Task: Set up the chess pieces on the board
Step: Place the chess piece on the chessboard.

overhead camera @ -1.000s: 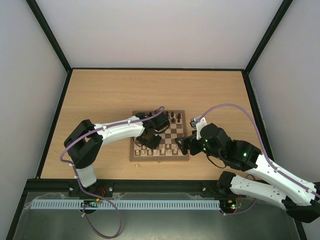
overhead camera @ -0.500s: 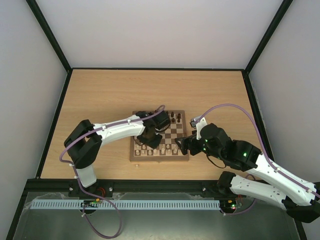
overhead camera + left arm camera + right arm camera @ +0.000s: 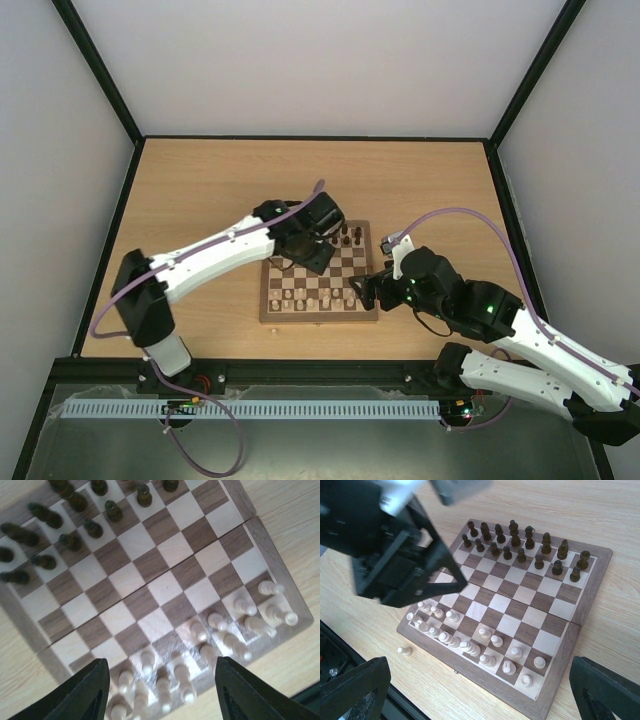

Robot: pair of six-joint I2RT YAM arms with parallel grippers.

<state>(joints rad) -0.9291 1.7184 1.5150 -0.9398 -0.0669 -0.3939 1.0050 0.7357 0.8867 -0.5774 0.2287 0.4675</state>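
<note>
The board (image 3: 320,272) lies flat near the middle of the table (image 3: 200,190), a little toward its near edge. The dark pieces (image 3: 520,545) stand in its two far rows, and the pale pieces (image 3: 470,645) fill the two near rows, spread unevenly across the board's width. One stray pale piece (image 3: 404,651) lies off the board on the table, just beside the near-left corner. The left gripper (image 3: 160,680) hangs above the far-left part of the board, hiding those squares from above. Its jaws stand apart with nothing between them. The right gripper (image 3: 479,670) sits at the board's right edge with its jaws spread wide, and it holds nothing. A purple cable (image 3: 450,212) arches over the right arm, well clear of the pieces.
</note>
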